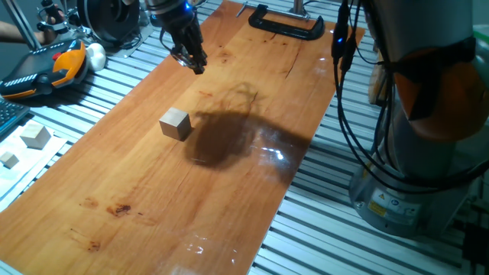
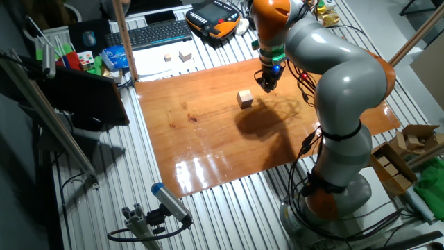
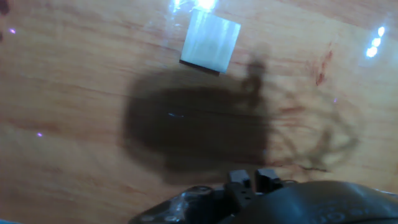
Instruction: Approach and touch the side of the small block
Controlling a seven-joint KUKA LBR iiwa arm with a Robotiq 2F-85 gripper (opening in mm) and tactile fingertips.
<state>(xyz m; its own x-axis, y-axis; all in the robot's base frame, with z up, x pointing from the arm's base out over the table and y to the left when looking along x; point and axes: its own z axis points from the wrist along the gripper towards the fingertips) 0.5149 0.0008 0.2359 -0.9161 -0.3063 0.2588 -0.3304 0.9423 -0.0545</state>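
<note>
Block: we see the block [image 1: 176,124] resting flat on the board [image 1: 153,206], near the middle of it, upright, with nothing touching it.
Block, other views: in the other fixed view the block [image 2: 244,98] sits a little toward the keyboard side of the board [image 2: 208,153]; in the hand view the block [image 3: 211,40] shows pale near the top edge.
Gripper: we find the gripper [image 1: 191,61] above the board, beyond the block and apart from it, toward the clamp end; in the other fixed view the gripper [image 2: 268,84] hangs just beside the block, not touching.
Fingers: we see the fingers [image 3: 268,178] close together at the bottom of the hand view with nothing between them; whether they are fully clenched we cannot tell.
Shadow: we note a dark shadow [image 1: 221,137] on the board next to the block.
Clamp: a black clamp [image 1: 286,24] lies at the board's far end, well apart from the block.
Off the board: two paler cubes [image 1: 34,136] lie on the slatted table [image 1: 321,221], well apart from the block.
</note>
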